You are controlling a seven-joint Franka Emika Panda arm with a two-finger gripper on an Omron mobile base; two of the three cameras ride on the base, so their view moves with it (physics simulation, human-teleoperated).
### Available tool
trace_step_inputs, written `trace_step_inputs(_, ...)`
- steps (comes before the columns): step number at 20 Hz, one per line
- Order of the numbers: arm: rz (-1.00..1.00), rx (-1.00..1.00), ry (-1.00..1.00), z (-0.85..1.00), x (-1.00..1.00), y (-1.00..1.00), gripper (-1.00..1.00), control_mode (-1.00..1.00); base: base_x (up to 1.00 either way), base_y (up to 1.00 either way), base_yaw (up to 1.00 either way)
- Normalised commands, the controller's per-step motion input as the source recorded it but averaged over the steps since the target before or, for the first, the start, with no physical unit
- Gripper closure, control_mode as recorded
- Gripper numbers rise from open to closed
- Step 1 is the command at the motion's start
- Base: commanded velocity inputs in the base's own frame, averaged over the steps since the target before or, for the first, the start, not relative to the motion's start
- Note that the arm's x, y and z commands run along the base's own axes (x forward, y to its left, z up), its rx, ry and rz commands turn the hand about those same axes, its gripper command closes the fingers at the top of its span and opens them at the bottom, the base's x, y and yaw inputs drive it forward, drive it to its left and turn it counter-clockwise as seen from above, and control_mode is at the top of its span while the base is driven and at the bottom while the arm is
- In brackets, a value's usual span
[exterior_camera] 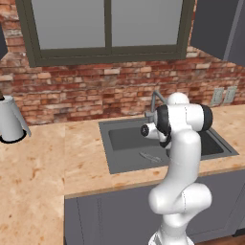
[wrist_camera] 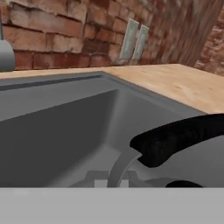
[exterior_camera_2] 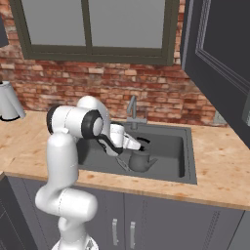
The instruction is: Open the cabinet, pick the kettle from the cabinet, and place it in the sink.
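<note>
Kettle: the small squat grey-silver kettle [exterior_camera_2: 140,160] with black arched handle [wrist_camera: 175,139] sits inside the sink, toward its near side.
Sink: the dark grey rectangular recessed basin [exterior_camera_2: 168,146] lies in the light wooden counter [exterior_camera_2: 219,166], a slim grey metal faucet [exterior_camera_2: 133,113] at its far edge.
Gripper: the two-finger gripper [exterior_camera_2: 141,144] reaches into the basin just above the kettle, jaws closed; whether it clasps the handle is unclear.
Cabinet: the dark grey wall cabinet door [exterior_camera_2: 219,53] stands open at right.
Elsewhere: a tall white paper towel roll stands far left.
</note>
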Motion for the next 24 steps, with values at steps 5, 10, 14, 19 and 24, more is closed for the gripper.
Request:
trace_step_inputs(5,0.04,0.1,0.0,-0.25,0.0,-0.14,1.0,-1.0,0.0,0.0,0.0)
trace_step_inputs(10,0.06,0.13,0.0,-0.23,0.0,-0.15,1.0,-1.0,0.0,0.0,0.0)
trace_step_inputs(14,0.07,0.14,0.0,-0.28,0.0,-0.12,1.0,-1.0,0.0,0.0,0.0)
trace_step_inputs(19,0.08,0.12,-0.01,-0.28,0.0,-0.03,1.0,-1.0,0.0,0.0,0.0)
trace_step_inputs(24,0.1,0.08,-0.09,-0.25,0.01,0.0,1.0,-1.0,0.0,0.0,0.0)
